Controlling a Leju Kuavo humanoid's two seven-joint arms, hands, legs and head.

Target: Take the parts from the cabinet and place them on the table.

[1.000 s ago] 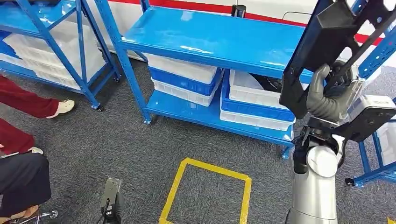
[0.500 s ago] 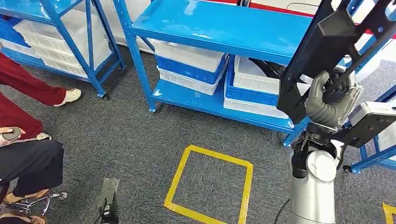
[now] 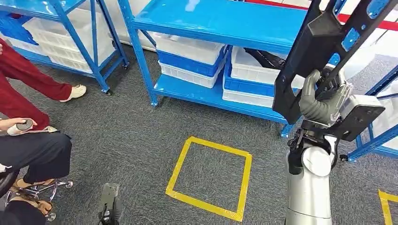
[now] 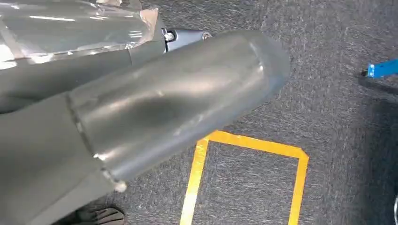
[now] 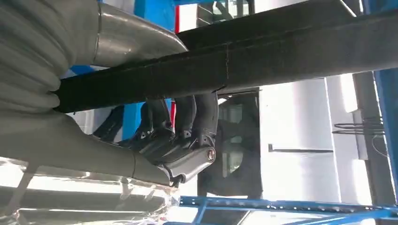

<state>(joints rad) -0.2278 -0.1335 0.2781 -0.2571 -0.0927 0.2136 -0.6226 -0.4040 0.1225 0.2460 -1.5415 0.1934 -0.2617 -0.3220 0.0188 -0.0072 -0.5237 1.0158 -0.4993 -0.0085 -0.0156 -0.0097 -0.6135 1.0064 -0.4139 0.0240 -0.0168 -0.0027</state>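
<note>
My right hand [image 3: 321, 101] is raised at the right of the head view and grips a long black part [image 3: 319, 51] that runs up and to the right, past the picture's top edge. In the right wrist view the same black part [image 5: 263, 61] crosses the frame with my dark fingers [image 5: 187, 117] curled round it. The blue cabinet [image 3: 220, 23] stands behind it, and another black part [image 3: 265, 58] lies in a white bin on its lower shelf. My left hand [image 3: 110, 206] hangs low over the carpet; its thick grey thumb [image 4: 178, 98] shows in the left wrist view, its fingers hidden.
White and blue bins [image 3: 190, 58] are stacked on the cabinet's lower shelf. A second blue rack [image 3: 70, 33] stands at the far left. A yellow tape square [image 3: 209, 176] marks the grey carpet. One person in red trousers [image 3: 28, 79] and a seated person [image 3: 33, 154] are at the left.
The whole picture has shifted: cabinet and tape square have slid upward and the people at the left show more, so the camera moved. My right hand still holds the black part.
</note>
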